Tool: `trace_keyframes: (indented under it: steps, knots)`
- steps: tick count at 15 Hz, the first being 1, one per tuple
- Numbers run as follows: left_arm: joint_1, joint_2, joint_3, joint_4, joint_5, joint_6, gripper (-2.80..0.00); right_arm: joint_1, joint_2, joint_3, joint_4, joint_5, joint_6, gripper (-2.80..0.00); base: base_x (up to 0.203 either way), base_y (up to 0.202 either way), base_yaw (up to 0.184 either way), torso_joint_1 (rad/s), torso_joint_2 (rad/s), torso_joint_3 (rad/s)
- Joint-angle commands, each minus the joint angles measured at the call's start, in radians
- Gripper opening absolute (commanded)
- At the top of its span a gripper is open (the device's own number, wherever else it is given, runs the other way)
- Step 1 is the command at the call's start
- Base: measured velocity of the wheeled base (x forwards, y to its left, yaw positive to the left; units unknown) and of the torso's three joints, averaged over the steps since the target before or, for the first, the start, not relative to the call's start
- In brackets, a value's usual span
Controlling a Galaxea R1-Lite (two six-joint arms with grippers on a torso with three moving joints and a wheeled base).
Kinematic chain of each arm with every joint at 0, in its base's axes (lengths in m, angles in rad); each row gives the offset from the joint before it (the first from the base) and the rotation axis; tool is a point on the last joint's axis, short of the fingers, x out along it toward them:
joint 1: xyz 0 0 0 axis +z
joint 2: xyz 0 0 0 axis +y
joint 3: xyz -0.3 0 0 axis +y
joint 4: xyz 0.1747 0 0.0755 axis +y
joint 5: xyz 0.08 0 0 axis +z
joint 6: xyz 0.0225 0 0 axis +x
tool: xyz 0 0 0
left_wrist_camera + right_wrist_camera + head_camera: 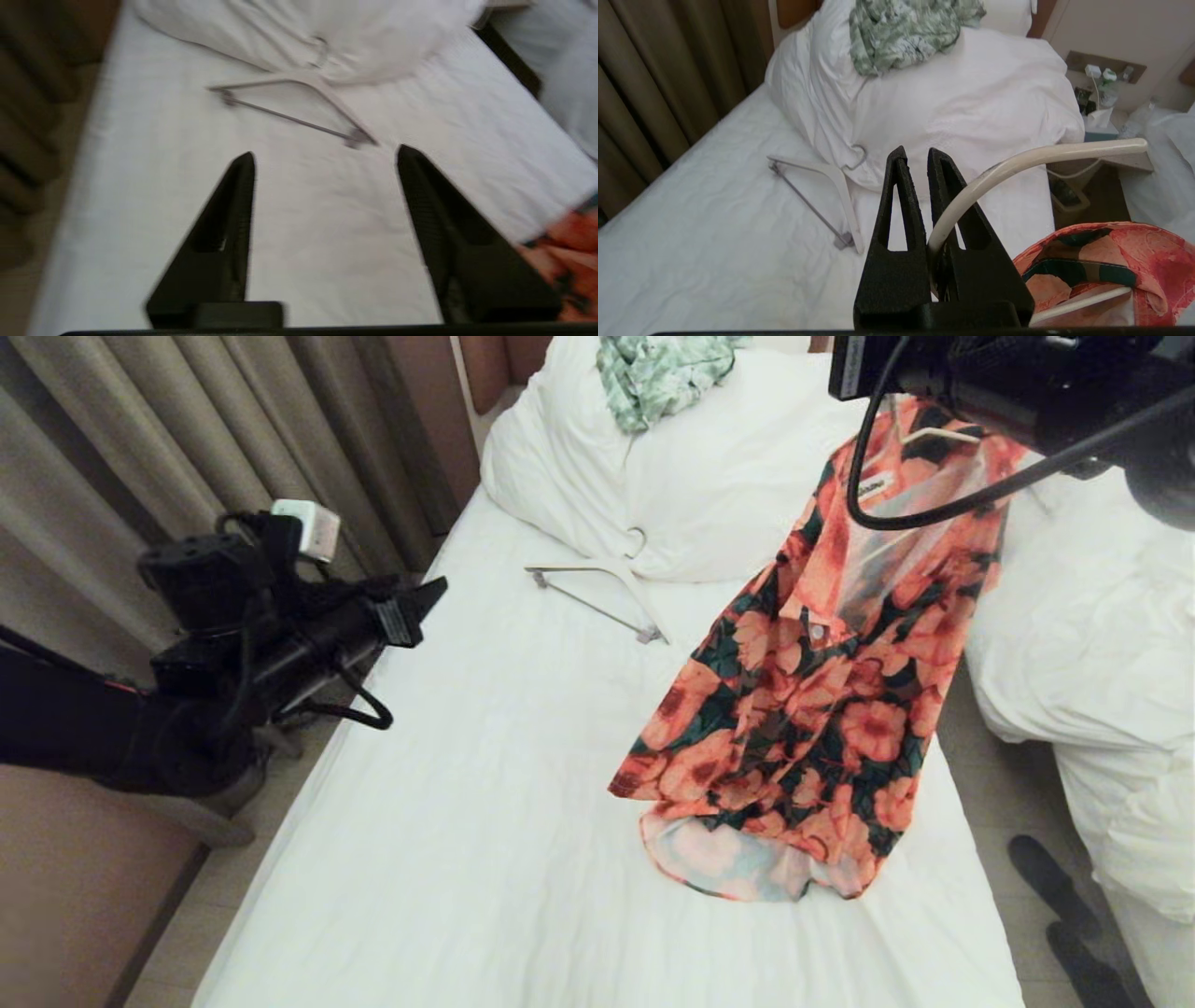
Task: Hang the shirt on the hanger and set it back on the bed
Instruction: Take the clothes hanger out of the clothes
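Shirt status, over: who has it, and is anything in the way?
Right hand shut on the hanger, shirt hanging from it, hem on the bed. Left hand open, empty, over the sheet. Spare hanger lies by the pillow.

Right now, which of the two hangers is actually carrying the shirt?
The thin cream hanger clamped in the right gripper, with the flowered shirt draped from it. The thicker white hanger with the grey bar lies bare on the bed.

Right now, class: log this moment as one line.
right claw: shut on hanger | shirt: hanging, hem on bed | left claw: open, empty
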Motion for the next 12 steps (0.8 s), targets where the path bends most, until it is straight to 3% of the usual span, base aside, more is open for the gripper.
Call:
trace_keyframes:
  steps: [1,5,9,12]
  knots:
    - [0.114,0.008,-0.029,-0.007,-0.059,-0.001,-2.8,0.003,0.036,-0.001,-0.03,-0.001,-0.004,-2.8,0.0,0.0,0.0,0.0,0.0,0.0]
    - [0.207,-0.008,-0.037,-0.011,-0.101,0.003,-2.8,0.005,0.082,-0.001,-0.1,-0.046,0.001,-2.8,0.0,0.0,0.0,0.0,0.0,0.0]
    - [0.208,-0.046,-0.022,-0.027,-0.119,-0.001,-2.8,0.065,0.094,-0.006,-0.139,-0.112,-0.005,-2.8,0.0,0.0,0.0,0.0,0.0,0.0]
    - [0.209,-0.047,-0.022,-0.029,-0.121,-0.004,-2.8,0.077,0.083,-0.007,-0.136,-0.113,-0.043,-2.8,0.0,0.0,0.0,0.0,0.0,0.0]
